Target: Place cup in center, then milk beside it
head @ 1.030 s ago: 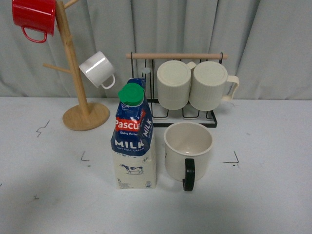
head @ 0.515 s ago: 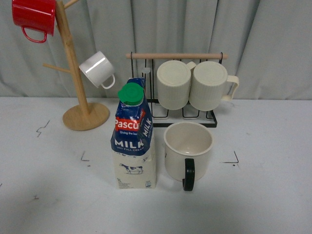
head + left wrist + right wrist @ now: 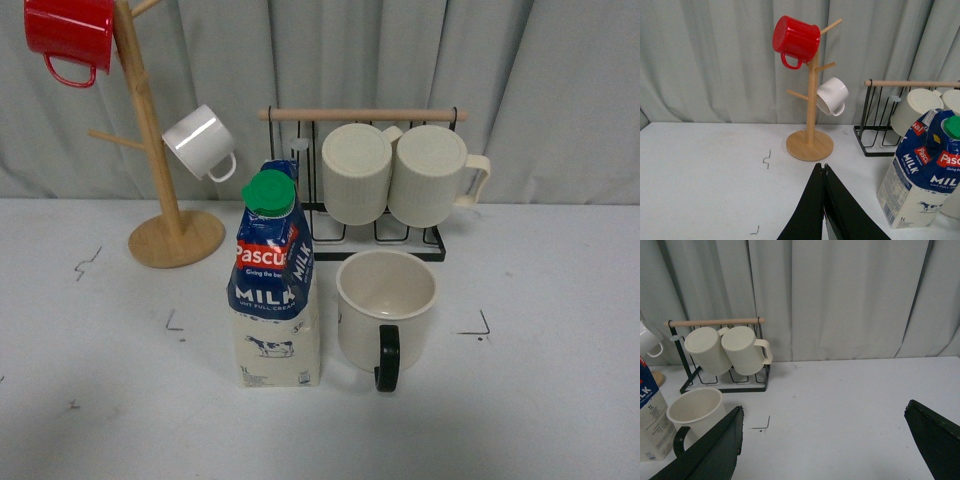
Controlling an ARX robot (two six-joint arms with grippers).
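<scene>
The cup (image 3: 386,308) is smooth, round and cream, with a black curved handle. It stands on the white surface (image 3: 540,400) inside the center (image 3: 420,345), ahead of the wide-open right claw (image 3: 825,440). The milk (image 3: 276,285) is a tall boxy carton with a green round cap, just beside the cup, near the closed left claw (image 3: 824,167). Both claws are cut off at the picture edge.
</scene>
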